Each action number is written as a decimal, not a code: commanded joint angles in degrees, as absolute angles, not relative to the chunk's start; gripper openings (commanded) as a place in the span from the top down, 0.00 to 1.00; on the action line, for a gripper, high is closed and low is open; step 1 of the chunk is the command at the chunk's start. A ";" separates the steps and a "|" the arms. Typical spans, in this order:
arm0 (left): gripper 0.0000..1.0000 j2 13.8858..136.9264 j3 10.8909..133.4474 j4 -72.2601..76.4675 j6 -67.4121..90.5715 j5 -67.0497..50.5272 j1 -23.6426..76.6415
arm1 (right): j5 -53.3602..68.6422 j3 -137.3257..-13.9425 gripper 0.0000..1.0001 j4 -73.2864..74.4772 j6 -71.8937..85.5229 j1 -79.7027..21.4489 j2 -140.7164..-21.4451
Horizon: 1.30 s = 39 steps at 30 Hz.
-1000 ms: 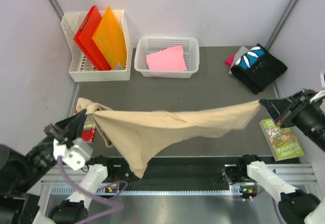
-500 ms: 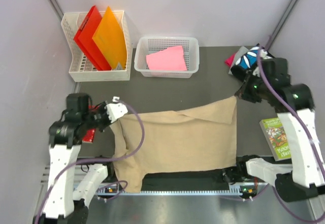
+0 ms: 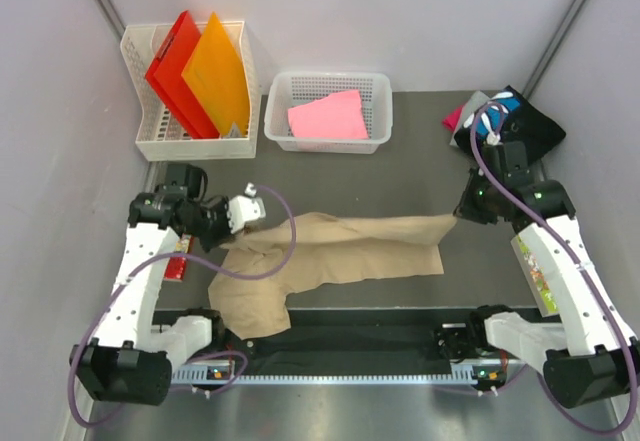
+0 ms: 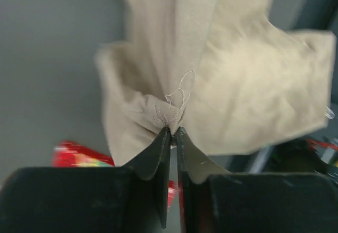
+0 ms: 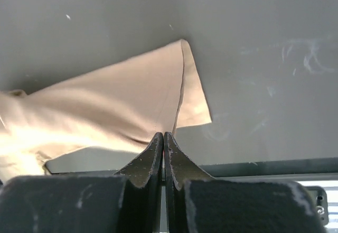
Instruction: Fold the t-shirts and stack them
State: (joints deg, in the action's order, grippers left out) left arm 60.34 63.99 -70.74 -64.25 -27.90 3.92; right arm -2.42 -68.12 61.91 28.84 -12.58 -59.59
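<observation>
The tan t-shirt (image 3: 340, 251) hangs stretched between my two grippers over the middle of the table, its lower left part sagging toward the near edge. My left gripper (image 3: 255, 213) is shut on a bunched corner of the tan shirt (image 4: 171, 118). My right gripper (image 3: 460, 211) is shut on the shirt's right edge (image 5: 158, 106). A pink t-shirt (image 3: 328, 116) lies in the white basket (image 3: 282, 87). A black printed t-shirt (image 3: 508, 131) sits on a small pile at the back right, with grey and magenta cloth under it.
A white rack (image 3: 148, 131) with a red folder (image 3: 175, 71) and an orange folder (image 3: 218, 71) stands at the back left. A red packet (image 3: 176, 259) lies by the left arm. A green book (image 3: 545, 271) lies at the right edge under the right arm.
Both grippers have swung inward and down since a second ago. The tan shirt has gone from spread half a second ago to a narrow, gathered band held between them.
</observation>
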 commanded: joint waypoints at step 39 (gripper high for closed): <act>0.04 99.91 70.83 -58.01 -38.32 -18.47 12.39 | -0.88 -64.25 1.00 47.81 29.36 -12.48 -71.90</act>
State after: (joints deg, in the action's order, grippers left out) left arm 96.44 67.51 -61.10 -41.76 -20.01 12.43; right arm -1.37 -64.47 50.19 29.61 -12.58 -73.43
